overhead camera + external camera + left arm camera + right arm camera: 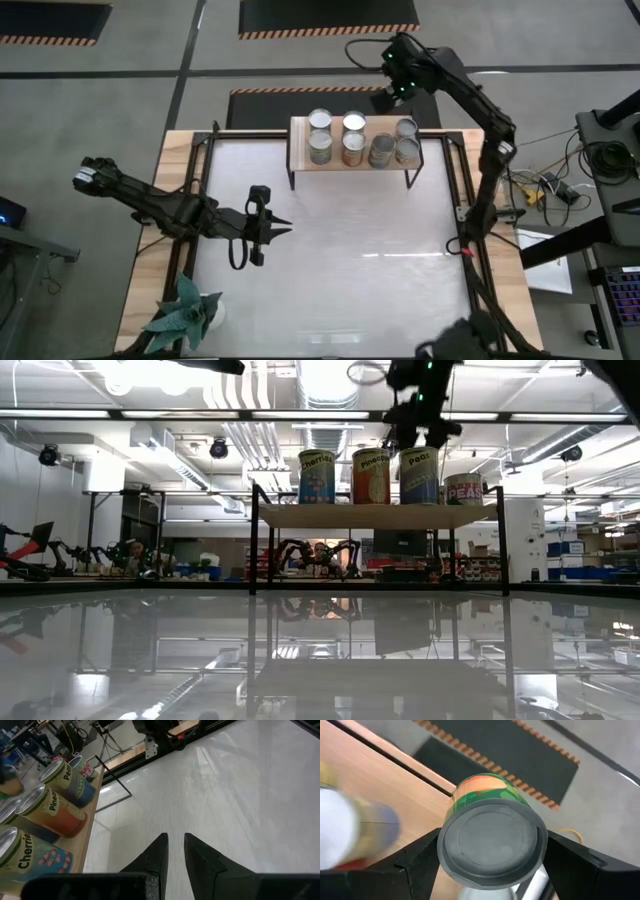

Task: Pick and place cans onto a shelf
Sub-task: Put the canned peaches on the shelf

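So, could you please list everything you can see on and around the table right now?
Small cylindrical tin cans with silvery tops: seven tops show from above, grey, greenish and orange-brown sides, in two rows on the shelf.
Green-and-orange tin can: one, raised at the shelf's far side, in the right gripper.
Low light-wood shelf on thin black legs: one, at the table's far edge.
Teal spiky plant: one, near left corner of the table.
White tabletop with wooden edges: one.
Left gripper: shut, empty, high over the table's left half.
Right gripper: closed on the green-and-orange tin can.
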